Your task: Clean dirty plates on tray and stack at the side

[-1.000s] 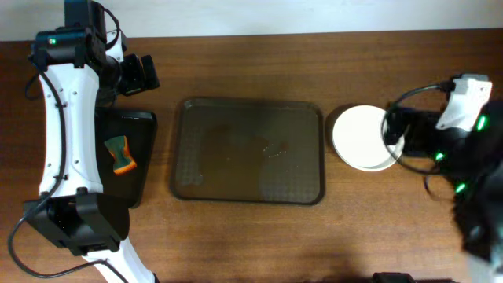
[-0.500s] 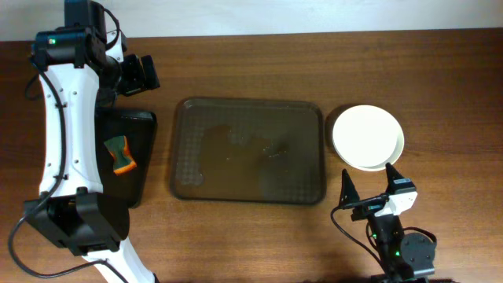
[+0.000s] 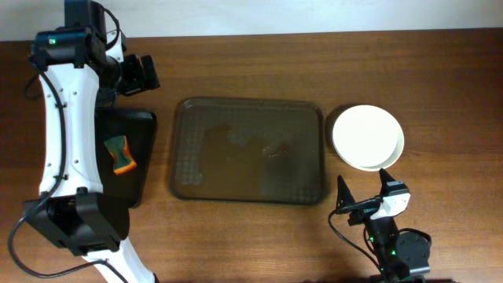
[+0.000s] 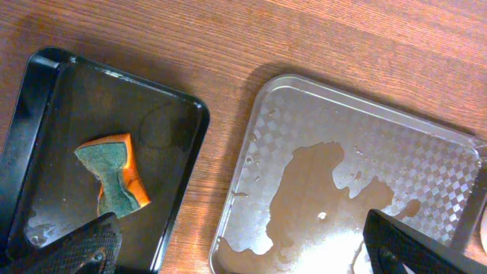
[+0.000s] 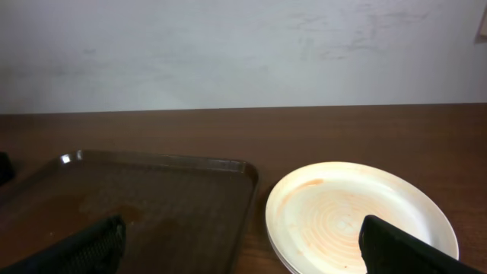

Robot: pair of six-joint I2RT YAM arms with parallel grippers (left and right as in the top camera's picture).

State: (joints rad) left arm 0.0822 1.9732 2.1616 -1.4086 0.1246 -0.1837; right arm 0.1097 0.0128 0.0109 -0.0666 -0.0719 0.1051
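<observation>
The brown-grey tray (image 3: 185, 149) lies mid-table with no plates on it, only wet patches; it also shows in the left wrist view (image 4: 266, 137) and the right wrist view (image 5: 152, 198). A stack of white plates (image 3: 367, 137) sits on the table just right of the tray; its top plate (image 5: 358, 213) carries a faint orange film. My right gripper (image 3: 365, 196) is open and empty, low near the front edge, facing the stack. My left gripper (image 3: 141, 75) is open and empty, high over the gap between the two trays (image 4: 240, 255).
A narrow glossy black tray (image 3: 135, 169) at the left holds an orange and green sponge (image 3: 119, 154), also seen in the left wrist view (image 4: 114, 173). A white wall runs behind the table's far edge.
My right arm has pulled back from the plate stack to a low spot near the table's front edge. The left arm, tray and plates have not moved.
</observation>
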